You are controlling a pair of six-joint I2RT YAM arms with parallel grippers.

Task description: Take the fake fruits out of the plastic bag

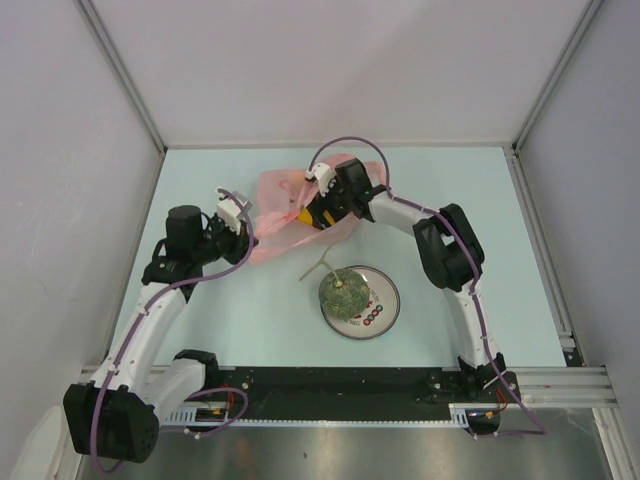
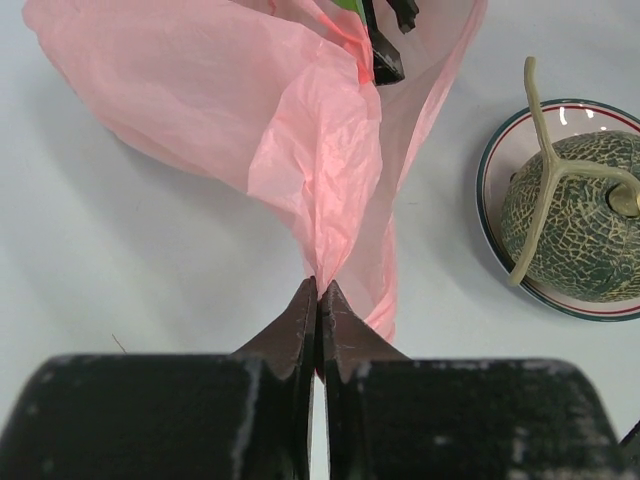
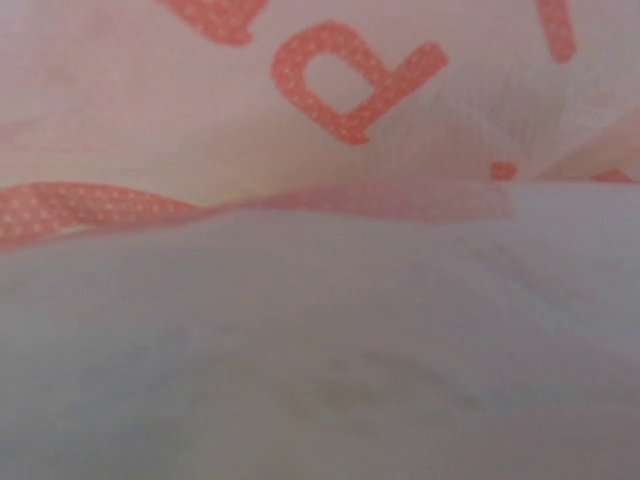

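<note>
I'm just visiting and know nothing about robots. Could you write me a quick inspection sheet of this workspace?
Surface: pale blue-green table, no spills seen.
Job's things: pink plastic bag crumpled; netted melon out, on the plate; yellow-orange piece showing at the bag.
Clutter: nothing seen.
Grippers: left pincer shut on a fold of the bag; right pincer reaching into the bag, jaws unclear.
Cables: purple cable along each arm, no snags seen.
Surroundings: plain pale walls on three sides.
</note>
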